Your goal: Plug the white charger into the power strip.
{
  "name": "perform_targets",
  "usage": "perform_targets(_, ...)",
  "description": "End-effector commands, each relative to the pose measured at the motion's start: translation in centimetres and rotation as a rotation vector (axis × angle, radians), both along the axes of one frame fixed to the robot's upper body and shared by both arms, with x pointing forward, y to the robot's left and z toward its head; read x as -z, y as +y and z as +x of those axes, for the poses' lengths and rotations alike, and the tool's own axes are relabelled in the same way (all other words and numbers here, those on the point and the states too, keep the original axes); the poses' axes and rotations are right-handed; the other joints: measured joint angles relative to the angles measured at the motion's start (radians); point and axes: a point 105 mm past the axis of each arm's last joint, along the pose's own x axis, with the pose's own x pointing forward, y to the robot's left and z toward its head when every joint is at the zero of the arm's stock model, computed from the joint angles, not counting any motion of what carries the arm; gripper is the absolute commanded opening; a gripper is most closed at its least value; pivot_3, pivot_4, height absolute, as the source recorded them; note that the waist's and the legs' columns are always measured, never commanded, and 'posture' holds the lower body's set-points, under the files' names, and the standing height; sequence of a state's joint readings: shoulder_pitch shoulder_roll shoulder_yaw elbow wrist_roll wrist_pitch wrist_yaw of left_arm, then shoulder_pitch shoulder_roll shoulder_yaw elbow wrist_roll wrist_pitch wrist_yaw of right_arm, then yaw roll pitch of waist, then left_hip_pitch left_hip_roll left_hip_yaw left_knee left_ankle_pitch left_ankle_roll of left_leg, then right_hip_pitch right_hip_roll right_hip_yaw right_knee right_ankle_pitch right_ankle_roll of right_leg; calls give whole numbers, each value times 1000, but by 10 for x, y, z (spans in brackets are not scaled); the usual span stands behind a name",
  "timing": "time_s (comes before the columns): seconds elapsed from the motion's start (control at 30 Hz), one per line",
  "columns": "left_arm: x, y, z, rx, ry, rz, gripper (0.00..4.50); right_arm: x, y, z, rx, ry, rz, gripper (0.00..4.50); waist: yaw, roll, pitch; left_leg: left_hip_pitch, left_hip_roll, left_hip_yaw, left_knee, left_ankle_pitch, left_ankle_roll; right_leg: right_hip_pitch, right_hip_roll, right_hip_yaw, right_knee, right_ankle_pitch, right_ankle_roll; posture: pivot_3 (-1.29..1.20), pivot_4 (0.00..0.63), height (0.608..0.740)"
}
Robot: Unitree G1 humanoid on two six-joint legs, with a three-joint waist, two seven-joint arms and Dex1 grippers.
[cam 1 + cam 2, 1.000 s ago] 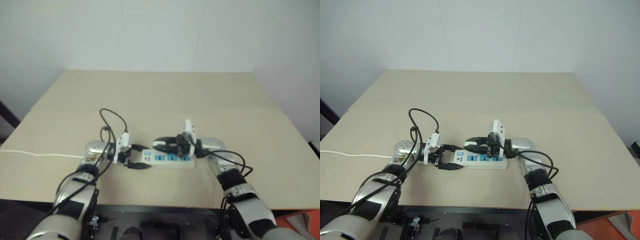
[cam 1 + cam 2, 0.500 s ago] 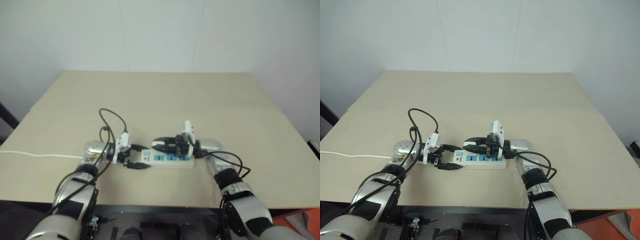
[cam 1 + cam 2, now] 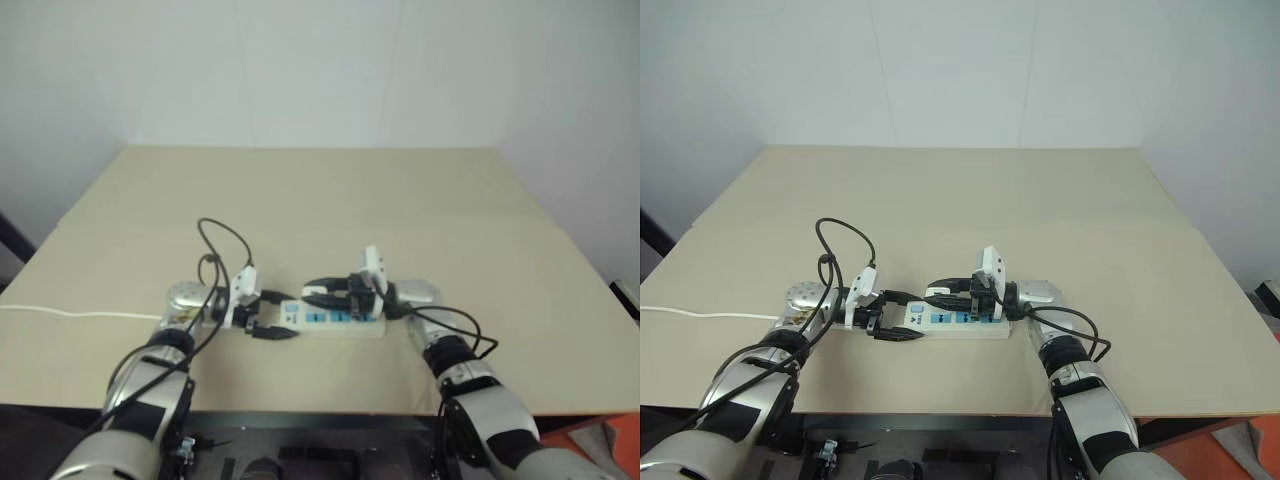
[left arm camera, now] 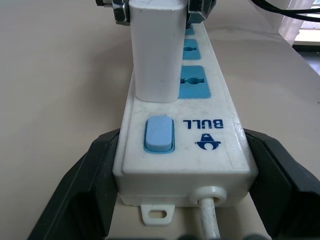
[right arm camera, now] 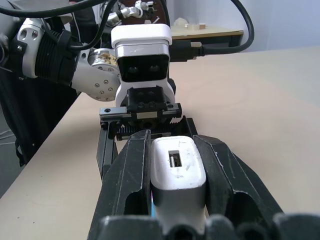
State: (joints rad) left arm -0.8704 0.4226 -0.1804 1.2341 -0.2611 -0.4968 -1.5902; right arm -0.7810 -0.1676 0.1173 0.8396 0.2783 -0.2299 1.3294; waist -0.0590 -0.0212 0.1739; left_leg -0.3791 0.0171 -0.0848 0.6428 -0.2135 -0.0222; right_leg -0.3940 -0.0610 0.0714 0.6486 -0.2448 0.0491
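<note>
While my right gripper point(image 5: 172, 200) clamps charger point(image 4: 155, 50) btwn both fingers point(image 5: 127, 185), charger stands upright on strip point(image 4: 200, 125) — base touching strip top just past blue switch point(image 4: 159, 134), beside 1st blue socket. My left gripper point(image 4: 180, 200) straddles strip's switch end, fingers wide, one each side, cord point(image 4: 210, 220) exiting btwn them. Strip lies on table point(image 3: 1040, 220) near front edge — cord trails left.

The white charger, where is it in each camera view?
Head views: white charger, hard to make out, between the right gripper's fingers above the power strip.
Left wrist view: upright block just behind the blue switch.
Right wrist view: clamped between black fingers.
Shared landmark: the strip.
</note>
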Motion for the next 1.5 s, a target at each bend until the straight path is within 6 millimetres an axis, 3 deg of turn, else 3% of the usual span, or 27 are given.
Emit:
perform_targets(0.03,-9,-6,0,45,-32,-9,3259,54,-1,-13,-10,140,-169,1179,-2,0,0,0,0,0,0,0,0,1,0,0,0,0,0,0,150,740)
perform_targets(0.1,-9,-6,0,46,-32,-8,3259,53,-1,-12,-1,136,-168,1179,-4,0,0,1,0,0,0,0,0,1,0,0,0,0,0,0,150,740)
perform_targets(0.43,-8,-5,0,44,-31,-5,3259,45,-3,-4,23,147,-140,4464,-5,-2,-2,3,0,-1,0,0,0,3,0,0,-1,-1,2,0,150,740)
perform_targets(0.63,-3,-4,-1,60,31,62,3259,45,-4,-7,11,129,-146,4464,-4,-3,-2,2,0,-1,0,0,0,3,0,0,-1,-2,2,0,150,740)
perform_targets(0.67,-4,-4,0,58,33,61,3981,45,-5,-7,10,127,-147,4500,-4,-3,-2,3,0,-1,0,0,0,3,0,0,-1,-2,3,0,150,740)
perform_targets(0.73,-5,-4,0,55,36,55,4471,45,-5,-7,8,121,-149,4500,-6,-3,-2,3,0,-1,0,0,0,4,0,0,-1,-2,4,0,150,740)
perform_targets(0.87,-12,-2,3,34,37,11,4471,39,-5,-7,6,93,-127,4500,-5,-3,-2,3,0,-1,-1,0,0,4,0,0,-1,-3,4,0,150,740)
perform_targets(1.07,-44,13,10,-50,-103,-181,4471,4,-18,-18,-37,-51,-64,4500,-1,-3,-2,0,0,-1,-1,0,0,2,0,-1,-1,-3,4,0,150,740)
perform_targets(1.2,-70,37,14,-149,-86,-342,4471,-24,-48,-24,39,-125,-5,4500,-1,-2,-1,-7,0,-1,0,0,0,-6,0,-1,0,-2,4,0,150,740)
perform_targets(1.27,-70,55,9,-181,-69,-316,4471,-29,-68,-31,68,-173,-50,4500,-3,-2,-1,-12,0,-1,0,0,0,-12,0,0,1,0,0,0,150,740)
perform_targets(1.4,-35,91,-4,-284,-95,-38,4471,-32,-107,-39,151,-220,-159,4500,-13,-1,0,-11,0,0,-1,0,0,-12,0,0,0,0,-1,0,150,740)
perform_targets(1.5,-20,114,-17,-336,-59,47,4471,-33,-134,-44,194,-226,-245,4500,-9,-1,1,-10,0,0,-2,0,0,-12,0,0,0,0,-1,0,150,740)
